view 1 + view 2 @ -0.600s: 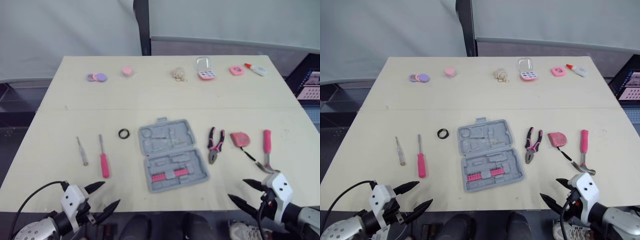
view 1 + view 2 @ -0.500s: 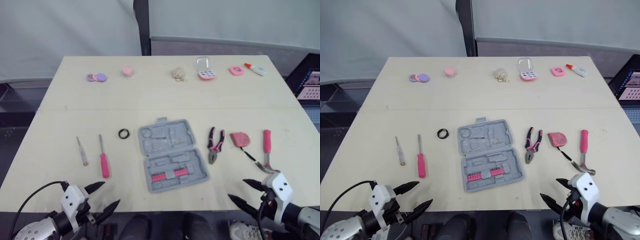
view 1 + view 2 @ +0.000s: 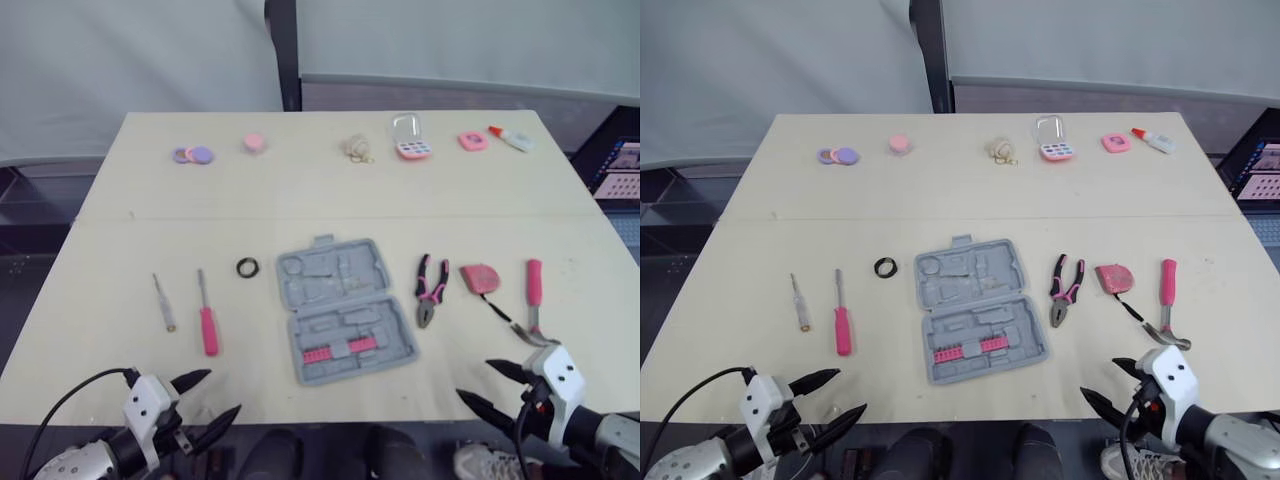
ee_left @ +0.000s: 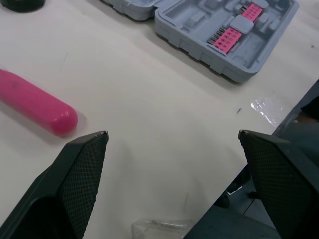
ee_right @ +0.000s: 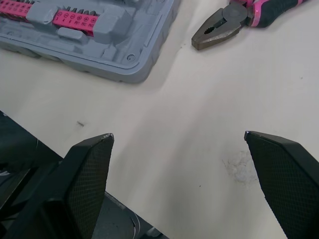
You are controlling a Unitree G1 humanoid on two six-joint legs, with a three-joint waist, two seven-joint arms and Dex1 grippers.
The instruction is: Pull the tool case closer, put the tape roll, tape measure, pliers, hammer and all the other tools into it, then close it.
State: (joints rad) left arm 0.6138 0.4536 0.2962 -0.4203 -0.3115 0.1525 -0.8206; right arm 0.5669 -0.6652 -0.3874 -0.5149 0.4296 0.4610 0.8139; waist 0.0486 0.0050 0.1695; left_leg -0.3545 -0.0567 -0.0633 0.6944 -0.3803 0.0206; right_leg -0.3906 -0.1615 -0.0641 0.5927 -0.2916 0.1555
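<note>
At the surface's (image 3: 300, 190) centre, the eye views show the tool case (image 3: 345, 310) lying open, pliers (image 3: 430, 290) beside it. Left wrist view: left gripper (image 4: 172, 133) spread, empty, near the screwdriver (image 4: 37, 102). Right wrist view: right gripper (image 5: 178, 134) spread, empty.

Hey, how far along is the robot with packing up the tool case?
Nothing looks done yet. The tool case lies open mid-table, and every tool is outside it. In hand: nothing; the left gripper and right gripper hover open and empty at the near edge. Left to do: pull the case in, load the tape roll, tape measure, pliers, hammer and screwdrivers, then close it.
</note>
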